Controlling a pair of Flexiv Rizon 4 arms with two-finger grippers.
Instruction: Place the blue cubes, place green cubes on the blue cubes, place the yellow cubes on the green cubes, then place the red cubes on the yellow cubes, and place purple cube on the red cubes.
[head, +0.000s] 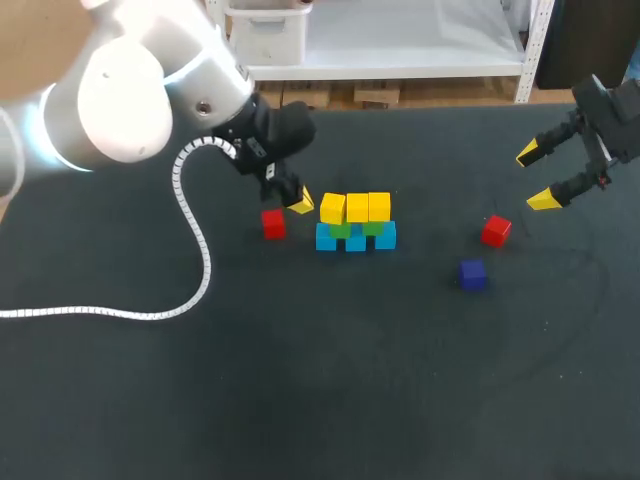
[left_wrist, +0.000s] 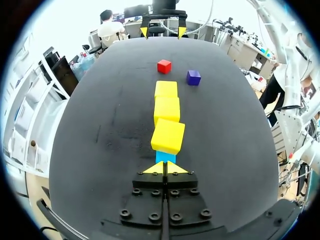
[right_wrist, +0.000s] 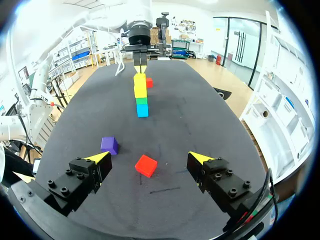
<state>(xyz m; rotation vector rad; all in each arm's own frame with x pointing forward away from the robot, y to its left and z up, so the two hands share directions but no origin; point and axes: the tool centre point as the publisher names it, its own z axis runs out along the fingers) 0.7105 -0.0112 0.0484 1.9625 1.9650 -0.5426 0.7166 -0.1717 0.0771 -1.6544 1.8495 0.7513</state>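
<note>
**Yellow row is up; the red cubes come next**

Your stack stands near the middle of the table (head: 300, 380): blue cubes (head: 355, 240) at the bottom, green cubes (head: 372, 228) on them, and three yellow cubes (head: 357, 207) in a row on top; no red sits on it yet, and I judge nudging the turned end yellow cube straight to be the step in hand.

Your left gripper (head: 300, 200) hangs just beside the row's left end, its fingers pressed together with nothing between them; your right gripper (head: 540, 178) is well off to the right, fingers wide apart and empty.

The left red cube (head: 273, 223) lies on the table just beside the stack, near the left gripper; the right red cube (head: 495, 231) lies between the stack and the right gripper, with the purple cube (head: 472, 273) near it.

- Once the end yellow cube sits straight, back the left gripper away from the stack before you spread its fingers; a brush would likely shift the cube.
- Come straight down over the left red cube and clamp two flat opposite faces, squarely.
- Lower it onto the yellow row gently; let go only once it rests flat.
- With the right arm, steer clear of the purple cube; it goes on last.
</note>
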